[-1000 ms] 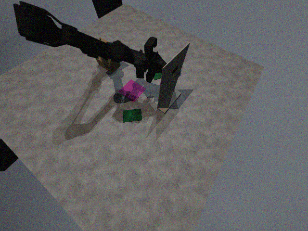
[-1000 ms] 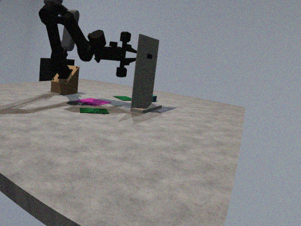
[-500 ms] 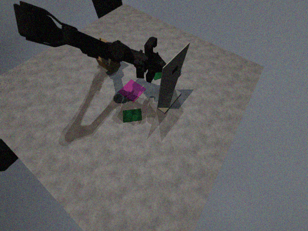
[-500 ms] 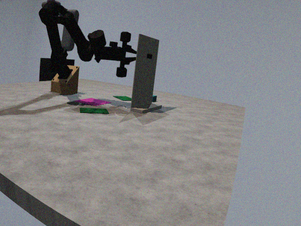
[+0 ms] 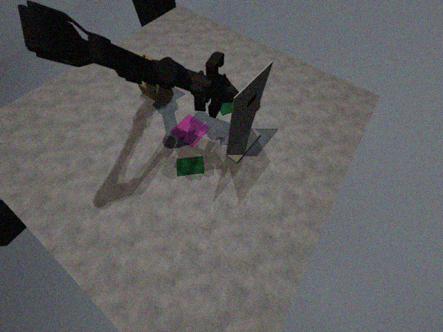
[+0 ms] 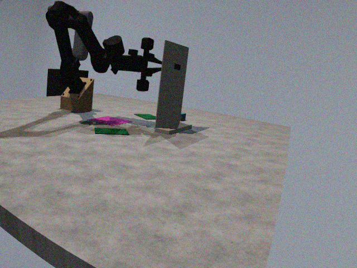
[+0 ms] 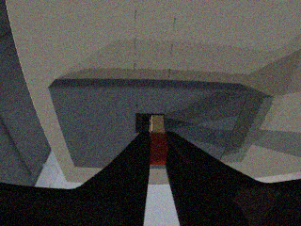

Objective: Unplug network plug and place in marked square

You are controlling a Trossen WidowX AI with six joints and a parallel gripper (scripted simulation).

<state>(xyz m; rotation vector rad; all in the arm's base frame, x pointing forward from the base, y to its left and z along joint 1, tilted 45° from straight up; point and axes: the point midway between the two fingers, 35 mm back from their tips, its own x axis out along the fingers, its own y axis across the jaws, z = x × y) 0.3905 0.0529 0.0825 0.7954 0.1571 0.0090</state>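
Note:
The grey upright panel (image 5: pixel 246 121) (image 6: pixel 171 95) (image 7: pixel 94 127) stands on a small base. Its socket opening (image 6: pixel 177 66) (image 7: pixel 142 123) is dark. The red plug (image 7: pixel 158 150) shows in the wrist view, with its tan front part at the opening; how deep it sits I cannot tell. My gripper (image 6: pixel 162 66) (image 7: pixel 156 138) is shut on the plug, one finger above it and one below, close to the panel. The tab is hidden by a finger. In the top view the panel hides the fingertips. A magenta square (image 5: pixel 189 124) (image 6: pixel 109 119) lies on the table, partly in shadow.
A flat green patch (image 5: pixel 190 166) (image 6: pixel 111 131) lies beside the magenta square. Another green patch (image 5: pixel 226 108) (image 6: pixel 145 116) lies on the far side, near the panel. A teal object (image 6: pixel 183 116) shows partly behind the panel. The arm's tan base mount (image 6: pixel 83 99) stands behind the magenta square.

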